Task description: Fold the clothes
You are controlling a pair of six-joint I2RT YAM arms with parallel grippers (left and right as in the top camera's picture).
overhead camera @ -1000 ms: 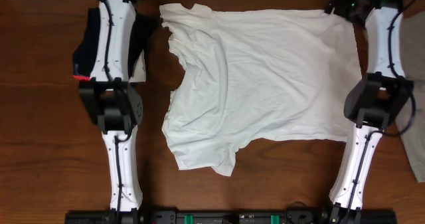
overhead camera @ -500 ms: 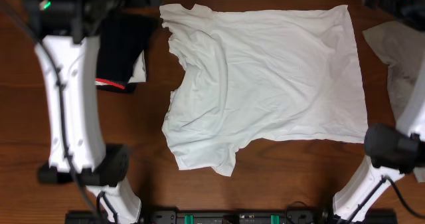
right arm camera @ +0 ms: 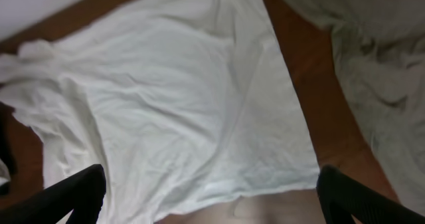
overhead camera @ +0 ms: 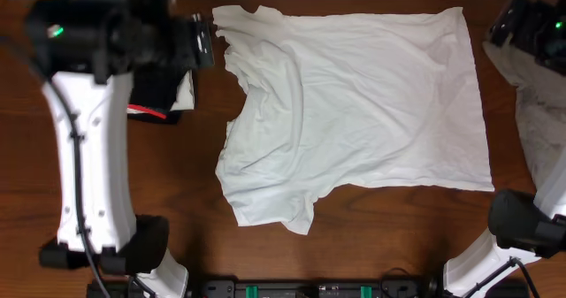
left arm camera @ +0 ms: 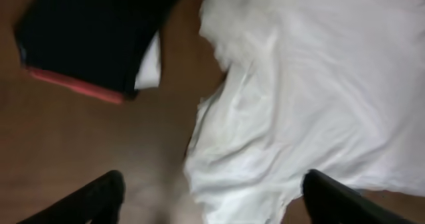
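A large white T-shirt [overhead camera: 354, 112] lies spread flat and wrinkled across the middle of the brown table, with no print showing. My left gripper [left arm camera: 212, 204] hangs high above the shirt's left edge [left arm camera: 312, 84]. Its fingers [left arm camera: 99, 197] are wide apart and hold nothing. Over the shirt's right hem [right arm camera: 179, 98], my right gripper [right arm camera: 216, 201] is also high and open, its fingers [right arm camera: 372, 201] empty. In the overhead view the left arm's head [overhead camera: 190, 43] is near the shirt's top left corner. The right arm's head [overhead camera: 531, 24] is at the top right.
A folded black garment with a red edge [overhead camera: 155, 99] lies left of the shirt, partly under the left arm, with a bit of white cloth beside it. A crumpled grey-beige garment [overhead camera: 539, 112] lies along the right edge. Bare wood [overhead camera: 389, 227] runs below the shirt.
Both arms have risen from lying low along the table's sides. The left arm's head has swung left and back, the right toward the top right. The shirt has not moved.
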